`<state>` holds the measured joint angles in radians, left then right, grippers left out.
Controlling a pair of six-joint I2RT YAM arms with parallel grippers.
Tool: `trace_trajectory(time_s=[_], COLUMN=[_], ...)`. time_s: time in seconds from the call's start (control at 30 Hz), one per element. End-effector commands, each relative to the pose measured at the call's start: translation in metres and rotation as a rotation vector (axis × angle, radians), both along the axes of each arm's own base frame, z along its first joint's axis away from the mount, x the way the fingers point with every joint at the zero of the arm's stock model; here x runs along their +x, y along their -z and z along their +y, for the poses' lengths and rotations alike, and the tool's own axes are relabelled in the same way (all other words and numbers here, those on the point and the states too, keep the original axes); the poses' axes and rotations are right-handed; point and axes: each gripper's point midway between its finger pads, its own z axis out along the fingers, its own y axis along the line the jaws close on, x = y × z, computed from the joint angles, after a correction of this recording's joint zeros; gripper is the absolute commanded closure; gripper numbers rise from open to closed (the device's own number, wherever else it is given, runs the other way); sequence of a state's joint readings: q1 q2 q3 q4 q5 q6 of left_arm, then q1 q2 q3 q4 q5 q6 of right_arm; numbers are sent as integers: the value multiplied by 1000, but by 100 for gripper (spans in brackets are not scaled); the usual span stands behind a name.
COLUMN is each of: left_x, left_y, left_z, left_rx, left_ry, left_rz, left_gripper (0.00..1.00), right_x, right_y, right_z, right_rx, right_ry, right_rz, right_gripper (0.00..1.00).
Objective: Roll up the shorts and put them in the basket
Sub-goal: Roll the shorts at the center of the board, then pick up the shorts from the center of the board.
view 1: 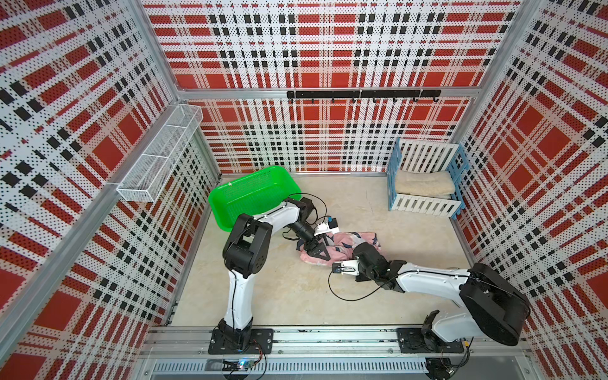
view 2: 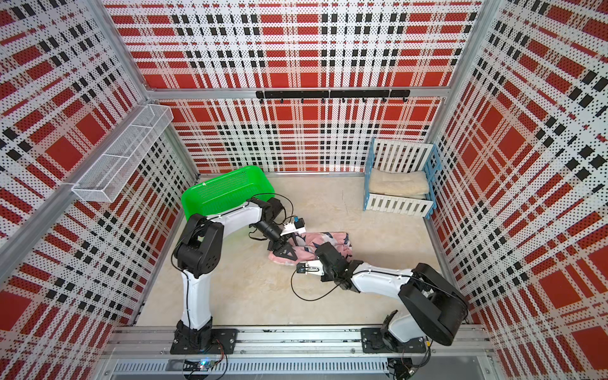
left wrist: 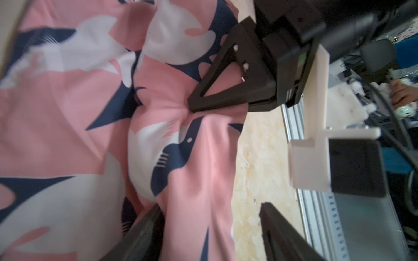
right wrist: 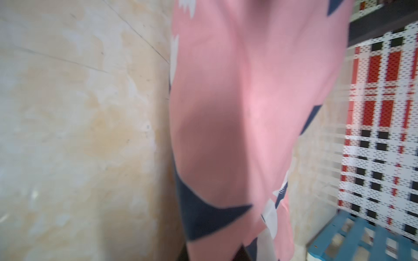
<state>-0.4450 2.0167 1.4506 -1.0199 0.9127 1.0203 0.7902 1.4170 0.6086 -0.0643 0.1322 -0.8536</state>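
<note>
The green basket (view 1: 250, 194) sits at the back left of the tabletop (view 1: 296, 296), behind my left elbow. Next come my left fingers (view 1: 318, 252), low over the left end of the shorts (view 1: 345, 238). My left wrist view shows them spread wide, one over the pink shark print and the other over bare tabletop. A folded edge of cloth lies between them, and they grip nothing. The shorts lie in a rumpled heap mid-tabletop, between my two arms. My right fingers (left wrist: 191, 106) are closed together on a pinch of that fabric, which puckers at their tip. At the far right, well apart, a blue-and-white crate (view 1: 424, 204) holds a folded beige towel (view 1: 424, 187).
</note>
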Motion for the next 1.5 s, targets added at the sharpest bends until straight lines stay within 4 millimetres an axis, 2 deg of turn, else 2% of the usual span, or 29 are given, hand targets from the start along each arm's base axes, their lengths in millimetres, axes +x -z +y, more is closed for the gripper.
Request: trace_trajectory(time_s=[0.0,0.1,0.2,0.3,0.37,0.47,0.57,0.67,0.83,1.0,1.13,1.33,1.47], left_x=[25,43,51,47,35,20,4,-10,-17,-15,-12,3,16], left_y=[-26,-37,-56,-72,-74,-59,-37,-25,-16,3,26,52,48], left_z=[7,16,23,26,23,12,-2,-13,-11,-3,0,1,-1], left_rx=[-59,-57,-108,-162,-183,-137,-59,-22,25,98,174,302,300], left_ry=[-57,-172,-263,-305,-276,-200,-121,-70,-68,-55,-39,-61,-147], left_rz=[-297,-518,-700,-819,-852,-861,-873,-911,-1099,-1231,-1312,-1497,-1630], left_gripper=[25,23,20,17,15,14,15,16,16,16,16,17,18], right_x=[-33,-40,-43,-39,-34,-31,-23,-21,-22,-19,-8,0,-1], right_y=[0,-4,-7,-7,-11,-14,-9,-6,-4,4,-2,1,-4], right_z=[1,-3,-7,-10,-8,-5,-3,1,3,5,8,7,10], right_rx=[72,124,181,222,263,318,326,342,412,440,506,568,613], right_ry=[-68,-73,-61,-33,-22,-12,29,44,51,94,121,184,172], right_rz=[264,418,583,724,805,949,1076,1179,1311,1445,1469,1523,1547], right_gripper=[100,100,100,100,100,100,100,100,100,100,100,100,100])
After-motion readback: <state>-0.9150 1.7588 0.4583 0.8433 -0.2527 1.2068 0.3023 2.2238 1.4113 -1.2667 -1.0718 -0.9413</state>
